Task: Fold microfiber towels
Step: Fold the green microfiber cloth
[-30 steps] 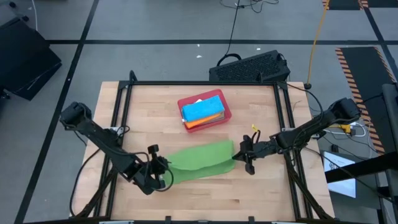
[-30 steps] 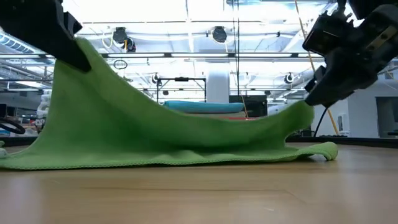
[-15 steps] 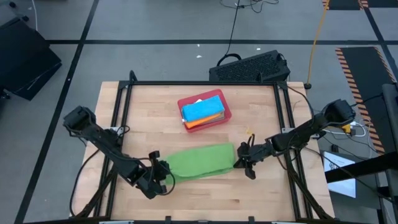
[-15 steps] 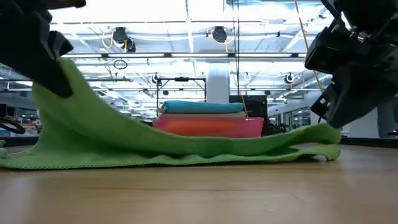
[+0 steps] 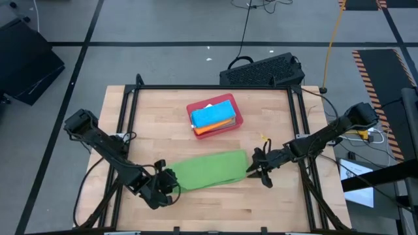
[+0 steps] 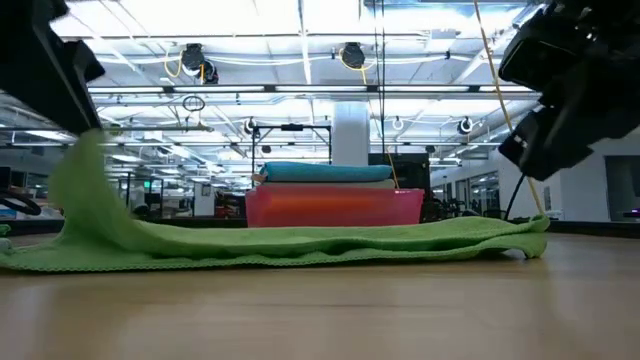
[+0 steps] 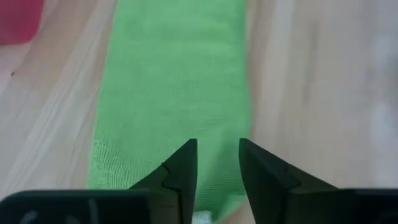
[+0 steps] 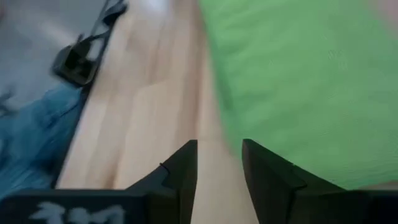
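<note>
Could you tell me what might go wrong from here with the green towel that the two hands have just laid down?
The bright green towel is humped at its end by the left hand; the fold may settle uneven. The open right hand sits at the towel's other edge and could drag it when pulling away.

A bright green towel (image 5: 208,170) lies plain on pale wood, near a red tray (image 5: 238,121) holding blue and orange cloths (image 5: 212,116).

high view: overhead, slanting down on the whole table (image 5: 274,202).
low view: tabletop height, level across, facing the room behind.
left wrist view: close above the bright green towel (image 7: 177,81), looking along it.
right wrist view: close, over its other end.
shared: towel, all four.
</note>
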